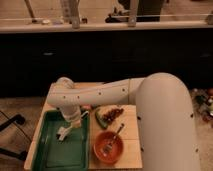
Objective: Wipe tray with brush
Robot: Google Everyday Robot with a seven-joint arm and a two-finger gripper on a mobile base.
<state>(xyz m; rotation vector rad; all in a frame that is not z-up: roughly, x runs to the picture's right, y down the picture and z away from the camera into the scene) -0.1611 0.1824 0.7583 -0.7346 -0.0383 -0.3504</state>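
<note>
Gripper (66,131) sits over the far-right part of the tray (45,159), hanging off the white arm (100,92) that reaches in from the right. It is shut; it merges with a pale shape beneath it. That pale shape at the tip looks like the brush (63,133), head down near or on the tray floor, but contact vs. a slight gap cannot be confirmed. Tray is the dark-green rectangle on the left half of the wooden table (131,150), rim raised, long side running near to far. Going right: some green and dark-red food (110,116) just beside the tray's far-right corner, then the orange bowl (108,147) with a metal utensil (115,137) leaning in it, nearer the camera, next to the tray but not touching as far as visible. Progress, as a judgement: brush is apparently in hand and placed at the tray, so the pickup part looks done; wiping itself looks early. No residue or wiped streak is discernible on the tray floor, so coverage cannot be graded. Most of the tray, near and left, likely remains to be swept.
</note>
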